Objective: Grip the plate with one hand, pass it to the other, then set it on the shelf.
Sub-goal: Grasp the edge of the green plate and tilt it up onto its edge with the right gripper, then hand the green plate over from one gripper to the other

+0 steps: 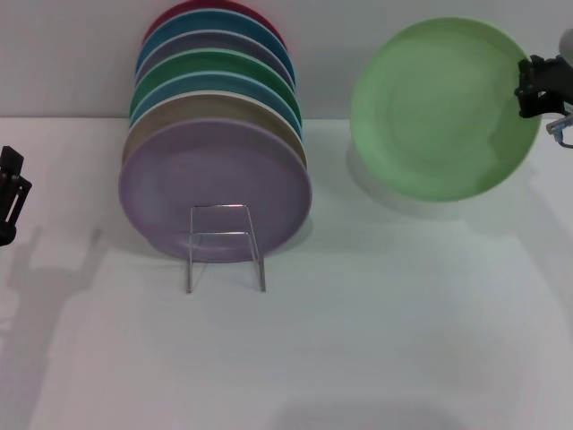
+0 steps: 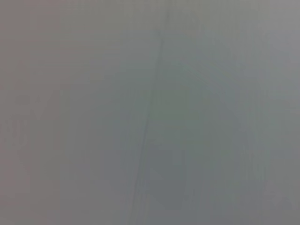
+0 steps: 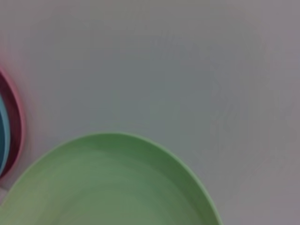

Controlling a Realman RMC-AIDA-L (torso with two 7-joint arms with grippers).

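The pale mint-green plate (image 1: 443,107) is held up in the air at the right, tilted with its face toward me. My right gripper (image 1: 530,90) is shut on its right rim. The plate also fills the bottom of the right wrist view (image 3: 112,187). The silver wire shelf (image 1: 224,244) stands left of centre on the white table, its front loop showing below a leaning stack of plates. My left gripper (image 1: 11,193) is at the far left edge, away from the plate. The left wrist view shows only a blank grey surface.
Several coloured plates lean in the shelf, with a lavender plate (image 1: 215,184) in front and a dark red one (image 1: 215,11) at the back. The stack's red and blue rims show in the right wrist view (image 3: 11,136). The white table (image 1: 358,340) spreads in front.
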